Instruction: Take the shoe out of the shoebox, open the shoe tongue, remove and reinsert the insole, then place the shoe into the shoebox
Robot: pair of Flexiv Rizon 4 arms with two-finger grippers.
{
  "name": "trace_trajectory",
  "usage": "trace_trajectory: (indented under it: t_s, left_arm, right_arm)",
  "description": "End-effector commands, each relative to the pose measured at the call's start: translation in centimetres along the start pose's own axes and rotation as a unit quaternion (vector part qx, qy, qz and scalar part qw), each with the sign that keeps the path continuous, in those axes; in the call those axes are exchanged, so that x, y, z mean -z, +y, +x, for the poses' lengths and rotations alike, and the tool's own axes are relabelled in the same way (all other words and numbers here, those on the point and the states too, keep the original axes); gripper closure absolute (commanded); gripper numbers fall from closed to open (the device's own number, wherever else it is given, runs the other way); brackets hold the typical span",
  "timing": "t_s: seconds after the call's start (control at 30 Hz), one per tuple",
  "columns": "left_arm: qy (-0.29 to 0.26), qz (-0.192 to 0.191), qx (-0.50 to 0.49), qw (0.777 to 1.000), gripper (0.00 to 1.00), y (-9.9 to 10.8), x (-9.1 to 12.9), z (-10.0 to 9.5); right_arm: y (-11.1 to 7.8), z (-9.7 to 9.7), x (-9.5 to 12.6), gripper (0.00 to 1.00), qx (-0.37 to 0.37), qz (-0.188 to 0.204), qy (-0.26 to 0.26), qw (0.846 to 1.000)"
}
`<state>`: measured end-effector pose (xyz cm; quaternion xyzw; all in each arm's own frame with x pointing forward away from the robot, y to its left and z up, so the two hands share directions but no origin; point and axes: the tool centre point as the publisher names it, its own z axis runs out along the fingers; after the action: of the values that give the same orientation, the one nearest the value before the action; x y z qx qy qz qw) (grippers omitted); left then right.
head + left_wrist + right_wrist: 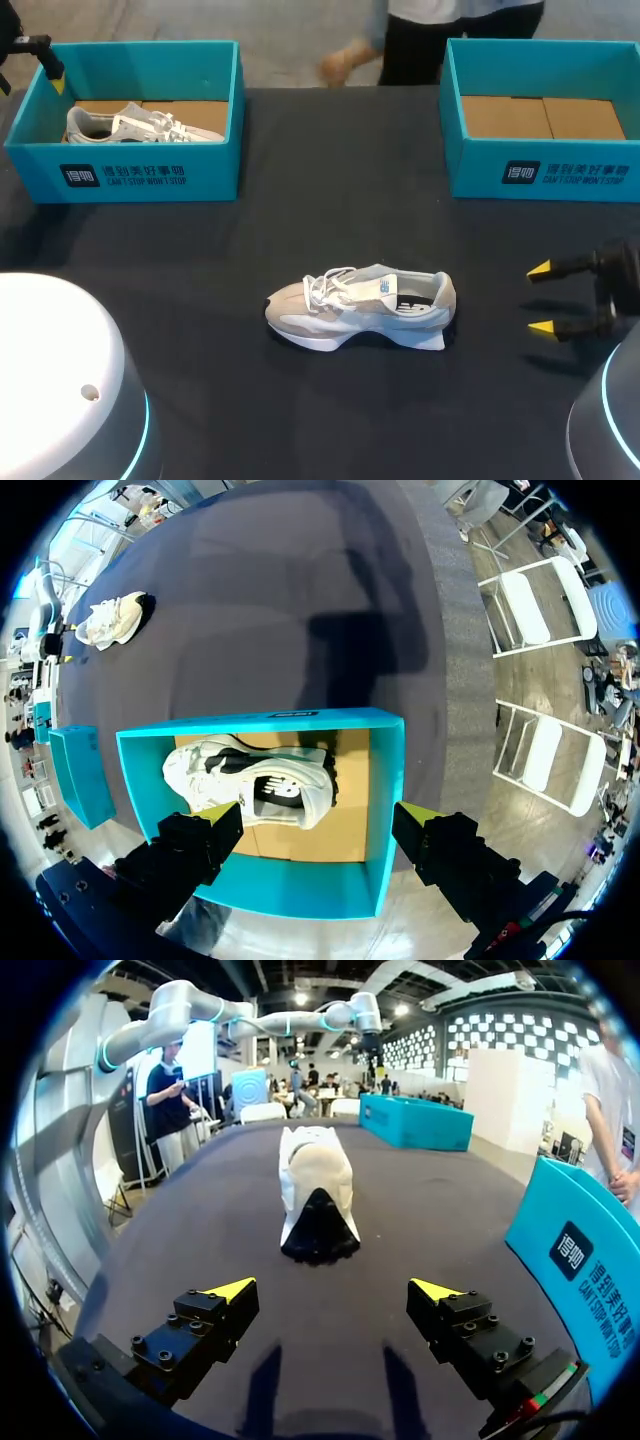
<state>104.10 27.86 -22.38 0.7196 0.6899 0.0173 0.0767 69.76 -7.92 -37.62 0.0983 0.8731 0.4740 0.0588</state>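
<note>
Mid-table, the sneaker (360,308) stands on its sole, heel toward my right gripper (541,298). Its fingers are wide and well short of the heel, probably staged for a heel grab. My left gripper (322,813) hangs wide open over the left shoebox (150,175), which holds a second sneaker (250,785).

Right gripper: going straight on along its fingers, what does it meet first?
Most likely the shoe on the table, heel end first: it lies dead ahead of the open right gripper with nothing between. Height is unclear.
</note>
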Motion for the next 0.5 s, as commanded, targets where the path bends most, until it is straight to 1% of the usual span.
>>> trace_trajectory:
  t_s: [0.03,0.27,0.3,0.4,0.5]
  left_arm:
    - [0.001,-0.001,0.000,1.000,0.00,-0.1,0.0,0.0]
    - [0.001,-0.001,0.000,1.000,0.00,-0.1,0.0,0.0]
    - [0.001,-0.001,0.000,1.000,0.00,-0.1,0.0,0.0]
    - [0.001,-0.001,0.000,1.000,0.00,-0.1,0.0,0.0]
    - [0.001,-0.001,0.000,1.000,0.00,-0.1,0.0,0.0]
  right_arm:
    - [0.6,0.3,-1.1,0.00,-0.002,0.007,-0.003,1.000]
    - [1.4,0.5,-2.9,0.00,-0.013,0.002,-0.011,1.000]
    - [1.4,0.5,-2.9,0.00,-0.013,0.002,-0.011,1.000]
    - [1.9,0.7,-4.1,0.00,-0.013,-0.001,-0.009,1.000]
    - [2.0,0.8,-4.7,0.00,-0.012,-0.004,-0.008,1.000]
